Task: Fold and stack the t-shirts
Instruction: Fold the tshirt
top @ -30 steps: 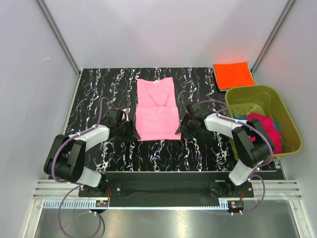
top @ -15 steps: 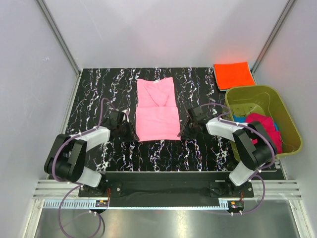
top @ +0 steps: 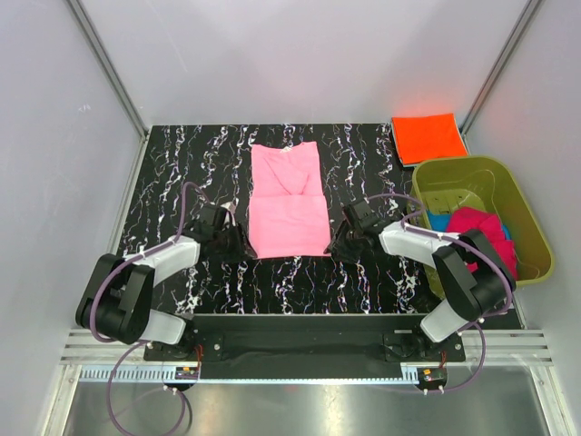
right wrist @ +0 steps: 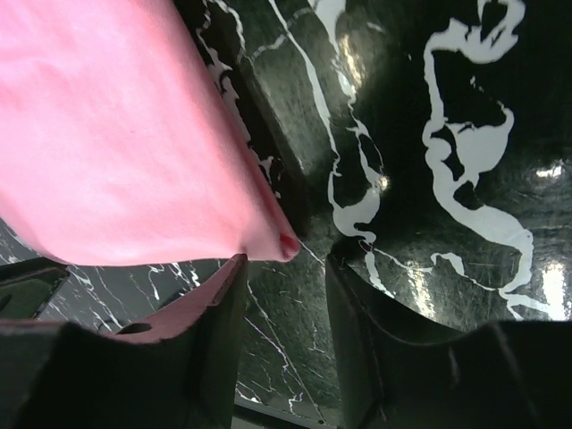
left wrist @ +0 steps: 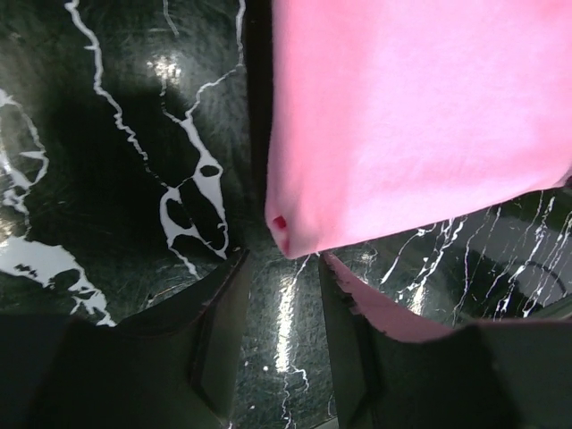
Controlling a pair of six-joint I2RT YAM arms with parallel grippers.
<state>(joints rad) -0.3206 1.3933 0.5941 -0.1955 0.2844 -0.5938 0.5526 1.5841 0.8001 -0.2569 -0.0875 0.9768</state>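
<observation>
The light pink t-shirt (top: pixel 289 204) lies partly folded mid-tabletop (top: pixel 182 163), its near edge between the two pincers. The left pincer (top: pixel 236 243) sits at its near-left corner and the right pincer (top: pixel 339 243) at its near-right corner. Both have their jaws apart, and each corner tip lies just ahead of the gap, ungripped. Both arms reach low and forward, angled inward. The shirt's long axis runs away from the arms, neck end far.
</observation>
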